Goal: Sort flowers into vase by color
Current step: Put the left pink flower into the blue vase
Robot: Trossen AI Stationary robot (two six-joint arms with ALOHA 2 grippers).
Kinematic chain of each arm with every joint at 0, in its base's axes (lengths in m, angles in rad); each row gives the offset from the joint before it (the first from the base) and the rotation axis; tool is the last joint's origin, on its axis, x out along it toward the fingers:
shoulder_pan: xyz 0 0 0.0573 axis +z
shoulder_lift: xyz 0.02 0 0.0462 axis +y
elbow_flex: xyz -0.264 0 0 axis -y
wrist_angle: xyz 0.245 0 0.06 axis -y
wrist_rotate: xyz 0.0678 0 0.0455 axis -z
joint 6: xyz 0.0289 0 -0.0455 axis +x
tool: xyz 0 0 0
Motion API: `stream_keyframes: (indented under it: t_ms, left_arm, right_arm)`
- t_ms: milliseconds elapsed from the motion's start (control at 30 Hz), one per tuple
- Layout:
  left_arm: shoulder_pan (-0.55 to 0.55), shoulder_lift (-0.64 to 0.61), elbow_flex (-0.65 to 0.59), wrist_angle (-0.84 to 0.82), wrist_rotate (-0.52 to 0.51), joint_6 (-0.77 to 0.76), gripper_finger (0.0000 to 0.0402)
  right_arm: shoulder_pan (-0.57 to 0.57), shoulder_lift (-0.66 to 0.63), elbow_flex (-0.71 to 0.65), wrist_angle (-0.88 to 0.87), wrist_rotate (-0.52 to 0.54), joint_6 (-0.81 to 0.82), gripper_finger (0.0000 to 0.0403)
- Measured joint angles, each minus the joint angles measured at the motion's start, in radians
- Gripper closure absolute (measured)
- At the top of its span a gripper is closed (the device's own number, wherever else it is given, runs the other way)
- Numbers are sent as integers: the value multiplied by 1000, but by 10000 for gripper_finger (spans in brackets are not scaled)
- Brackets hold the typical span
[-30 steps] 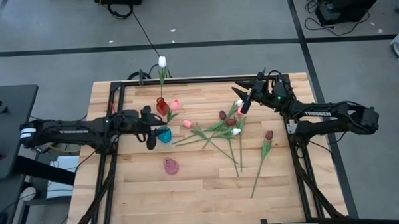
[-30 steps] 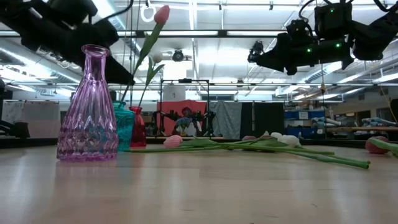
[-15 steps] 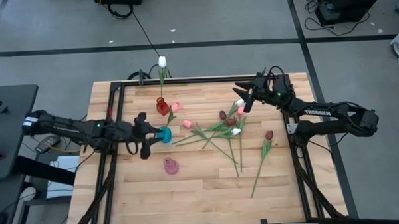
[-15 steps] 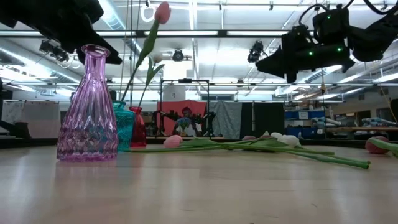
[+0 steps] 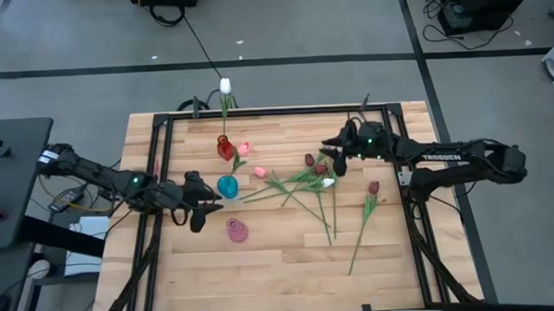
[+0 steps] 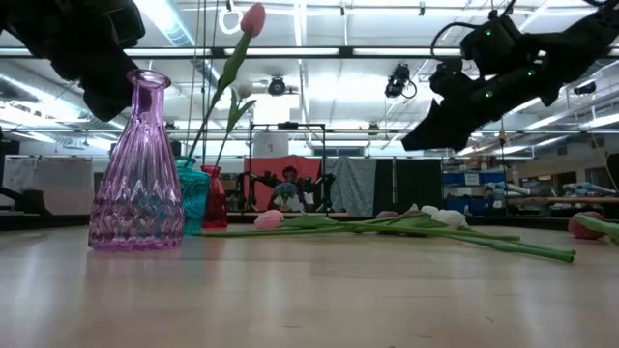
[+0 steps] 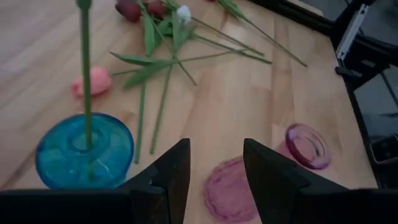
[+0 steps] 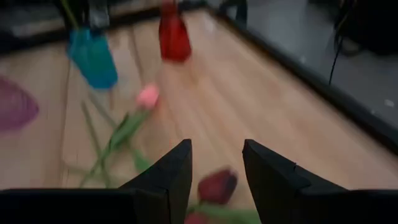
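Flowers (image 5: 317, 177) unmoved — right gripper (image 5: 331, 159) dropped closer.

A pale wooden bench (image 5: 290, 257) carries three glass vases: red (image 5: 224, 147), blue (image 5: 227, 187) and a faceted purple one (image 6: 136, 169). Green-stemmed flowers (image 5: 306, 184) show white (image 5: 327, 182), pink (image 5: 259, 172) and dark red (image 5: 373, 187) heads. Both hands (image 7: 214, 168) (image 8: 216, 165) are black.

Three vases (image 5: 228, 186) left of centre, loose flowers (image 5: 320, 186) on table (image 5: 290, 257) right
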Motion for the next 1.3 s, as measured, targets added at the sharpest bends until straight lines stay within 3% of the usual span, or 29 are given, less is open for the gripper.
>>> stream_keyframes:
  t_ms: [133, 333, 633, 933, 1133, 1300]
  left_arm:
    - [-4, 3, 0, 20, 31, -20, 247]
    - [-4, 4, 0, 53, 58, -19, 247]
    - [-4, 4, 0, 141, 2, 62, 247]
    - [-4, 4, 0, 143, 13, 73, 247]
    - [-4, 4, 0, 142, 13, 68, 247]
    - [-4, 4, 0, 141, 13, 68, 247]
  right_arm:
    - [73, 0, 13, -96, 88, 40, 248]
    - [205, 16, 13, -182, 110, 145, 248]
    - [439, 232, 35, 11, 217, 245, 248]
    - [530, 530, 315, -135, 279, 273, 248]
    - [548, 652, 489, -340, 330, 298, 248]
    - [549, 706, 564, -405, 307, 317, 248]
